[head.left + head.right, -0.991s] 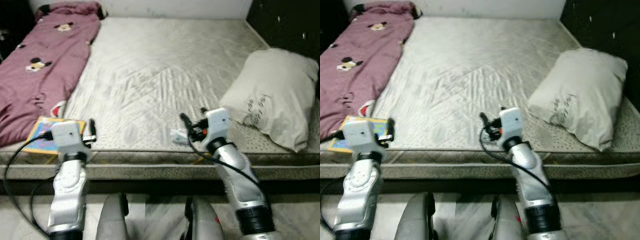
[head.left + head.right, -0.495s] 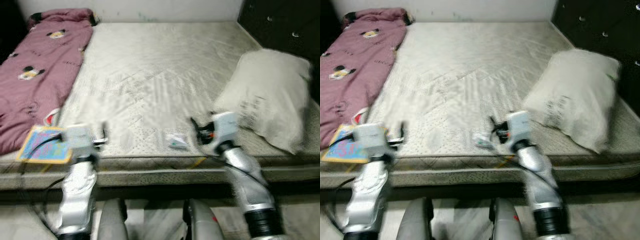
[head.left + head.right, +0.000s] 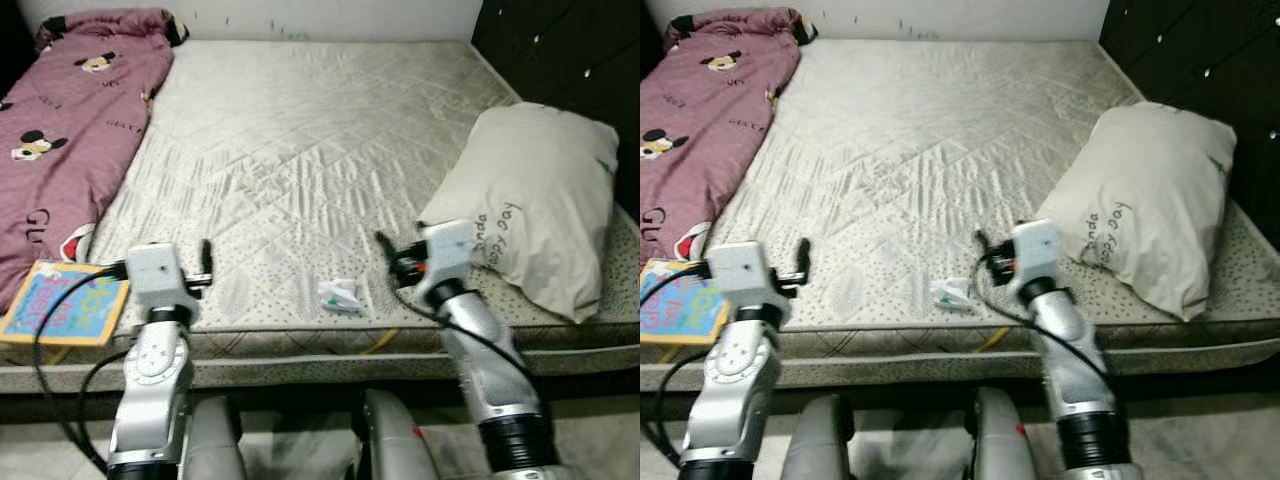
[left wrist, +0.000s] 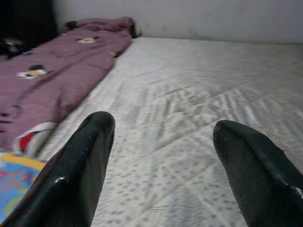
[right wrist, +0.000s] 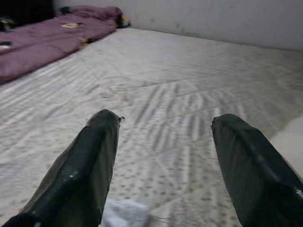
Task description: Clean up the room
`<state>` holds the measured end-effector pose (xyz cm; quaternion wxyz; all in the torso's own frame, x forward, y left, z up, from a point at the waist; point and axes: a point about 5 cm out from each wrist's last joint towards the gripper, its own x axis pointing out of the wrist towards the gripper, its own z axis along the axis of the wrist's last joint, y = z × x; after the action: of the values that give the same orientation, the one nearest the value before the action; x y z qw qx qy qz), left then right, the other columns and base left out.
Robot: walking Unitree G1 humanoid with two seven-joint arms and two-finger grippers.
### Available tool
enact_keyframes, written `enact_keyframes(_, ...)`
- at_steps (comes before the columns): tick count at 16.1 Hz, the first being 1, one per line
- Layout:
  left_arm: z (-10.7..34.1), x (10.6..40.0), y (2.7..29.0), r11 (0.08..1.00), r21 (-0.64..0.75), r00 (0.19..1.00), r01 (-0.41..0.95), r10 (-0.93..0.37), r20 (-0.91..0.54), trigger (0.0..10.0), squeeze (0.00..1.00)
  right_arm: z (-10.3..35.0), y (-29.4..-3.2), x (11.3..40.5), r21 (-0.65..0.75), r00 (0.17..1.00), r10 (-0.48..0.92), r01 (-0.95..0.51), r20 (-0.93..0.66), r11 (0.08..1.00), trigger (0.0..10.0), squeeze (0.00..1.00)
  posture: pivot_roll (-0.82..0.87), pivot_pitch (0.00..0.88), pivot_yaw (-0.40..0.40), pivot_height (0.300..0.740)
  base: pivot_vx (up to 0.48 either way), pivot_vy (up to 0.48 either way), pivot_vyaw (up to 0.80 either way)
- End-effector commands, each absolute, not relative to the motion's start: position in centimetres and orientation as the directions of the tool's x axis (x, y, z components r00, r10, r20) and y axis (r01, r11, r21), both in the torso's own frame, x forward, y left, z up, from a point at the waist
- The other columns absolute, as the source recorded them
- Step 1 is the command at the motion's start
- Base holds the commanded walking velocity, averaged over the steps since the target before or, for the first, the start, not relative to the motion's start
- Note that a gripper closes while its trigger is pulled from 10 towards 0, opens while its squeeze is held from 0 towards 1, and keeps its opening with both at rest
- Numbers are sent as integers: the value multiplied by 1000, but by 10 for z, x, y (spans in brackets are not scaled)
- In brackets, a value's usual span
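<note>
Mattress (image 3: 300,150) bears what looks like crumpled wrapper (image 3: 338,295) beside right tool (image 3: 385,250).

Head cameras looked down from the foot of the bed (image 3: 300,130); each wrist camera faced low along its open jaws, sharing the mattress beyond them.

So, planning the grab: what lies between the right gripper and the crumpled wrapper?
Only bare mattress separates the right gripper from the crumpled wrapper, as the left eye view shows.
</note>
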<state>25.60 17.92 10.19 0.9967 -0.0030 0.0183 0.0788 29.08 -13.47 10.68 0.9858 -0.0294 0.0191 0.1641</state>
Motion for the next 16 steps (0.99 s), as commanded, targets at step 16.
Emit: enact_keyframes(16,105,259,180,986,-23,986,-163,162,-27,10000,0,111,-135,297,-76,941,336,-338,-37,938,10000,0,-45,0,-17,524,0,0,100)
